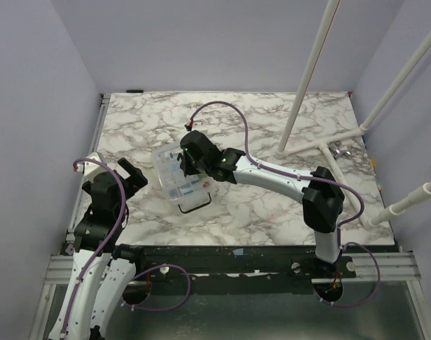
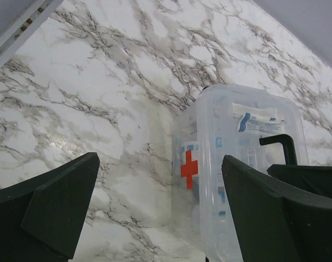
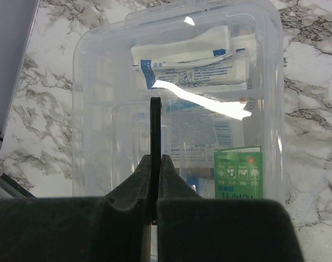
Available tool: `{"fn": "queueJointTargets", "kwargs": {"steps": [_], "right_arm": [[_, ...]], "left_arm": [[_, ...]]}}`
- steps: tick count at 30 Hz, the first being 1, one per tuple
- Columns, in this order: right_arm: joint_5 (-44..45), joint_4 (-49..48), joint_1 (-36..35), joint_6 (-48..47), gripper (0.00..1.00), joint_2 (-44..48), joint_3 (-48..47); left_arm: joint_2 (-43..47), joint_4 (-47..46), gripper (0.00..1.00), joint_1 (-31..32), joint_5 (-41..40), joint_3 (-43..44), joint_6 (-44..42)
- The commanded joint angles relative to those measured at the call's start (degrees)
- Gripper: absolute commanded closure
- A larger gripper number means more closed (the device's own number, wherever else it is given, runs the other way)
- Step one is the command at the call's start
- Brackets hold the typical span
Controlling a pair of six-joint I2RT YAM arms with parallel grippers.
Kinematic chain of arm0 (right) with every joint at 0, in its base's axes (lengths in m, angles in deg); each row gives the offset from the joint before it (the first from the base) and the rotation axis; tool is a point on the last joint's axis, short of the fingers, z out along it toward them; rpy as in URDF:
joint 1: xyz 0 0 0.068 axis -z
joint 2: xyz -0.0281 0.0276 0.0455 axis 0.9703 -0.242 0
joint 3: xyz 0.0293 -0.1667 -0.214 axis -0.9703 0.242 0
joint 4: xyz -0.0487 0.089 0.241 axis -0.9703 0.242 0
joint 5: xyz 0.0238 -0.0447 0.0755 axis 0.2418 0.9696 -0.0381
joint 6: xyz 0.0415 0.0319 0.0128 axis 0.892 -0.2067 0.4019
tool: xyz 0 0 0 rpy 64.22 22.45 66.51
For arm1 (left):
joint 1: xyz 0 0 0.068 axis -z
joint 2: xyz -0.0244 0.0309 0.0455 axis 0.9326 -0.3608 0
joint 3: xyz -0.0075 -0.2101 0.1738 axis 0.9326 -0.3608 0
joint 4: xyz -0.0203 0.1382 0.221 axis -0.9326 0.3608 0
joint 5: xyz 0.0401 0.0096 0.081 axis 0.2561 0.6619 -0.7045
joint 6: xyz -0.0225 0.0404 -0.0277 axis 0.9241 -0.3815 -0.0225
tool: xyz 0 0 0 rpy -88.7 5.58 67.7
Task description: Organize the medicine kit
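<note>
The medicine kit (image 1: 174,176) is a clear lidded box with packets inside, tipped up on the marble table (image 1: 272,212) left of centre. My right gripper (image 1: 195,161) reaches it from the right. In the right wrist view that gripper (image 3: 155,159) is shut on the kit's thin black handle (image 3: 155,123), with the kit (image 3: 100,82) right in front; white sachets and a green packet (image 3: 238,173) show through the lid. My left gripper (image 1: 132,172) stands open just left of the kit. In the left wrist view its jaws (image 2: 160,164) are wide apart, and the kit (image 2: 247,158) with a red cross (image 2: 188,169) sits by the right finger.
A white pipe frame (image 1: 321,145) stands on the table's back right. Lilac walls close in the back and sides. A metal rail (image 2: 18,27) runs along the table's left edge. The arm bases sit on a dark bar (image 1: 222,258) at the near edge.
</note>
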Motion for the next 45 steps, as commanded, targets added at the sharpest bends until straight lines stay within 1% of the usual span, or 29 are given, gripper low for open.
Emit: {"fn": "queueJointTargets", "kwargs": {"steps": [1,17,25,28,33,40,45], "right_arm": [[1.8,-0.3,-0.4,-0.5,0.99,-1.3,-1.0],[1.6,-1.0,-0.4,0.2,0.98,-1.4,4.8],[2.0,0.6,-0.4,-2.2,0.98,-1.9,4.9],[1.2,2.3,-0.4,-5.2,0.98,-2.2,4.3],[-2.1,8.6,-0.3,-12.0,0.99,-3.6,1.5],[-8.3,14.4,-0.2,-24.0,0.99,-3.3,2.3],[-11.4,15.9,-0.2,-32.3,0.99,-1.4,5.0]], "left_arm": [[0.1,0.0,0.01,0.1,0.1,0.0,0.2],[-0.7,-0.9,0.02,0.1,1.5,-0.5,-0.3],[-1.3,-2.8,0.01,0.1,6.6,-0.9,-3.6],[-1.4,-3.6,0.01,0.1,8.6,-1.2,-4.9],[-1.9,-4.1,0.02,0.1,9.6,-1.2,-5.8],[-2.4,-4.5,0.01,0.1,10.2,-1.2,-6.4],[-2.7,-4.9,0.02,0.1,11.4,-1.3,-6.9]]}}
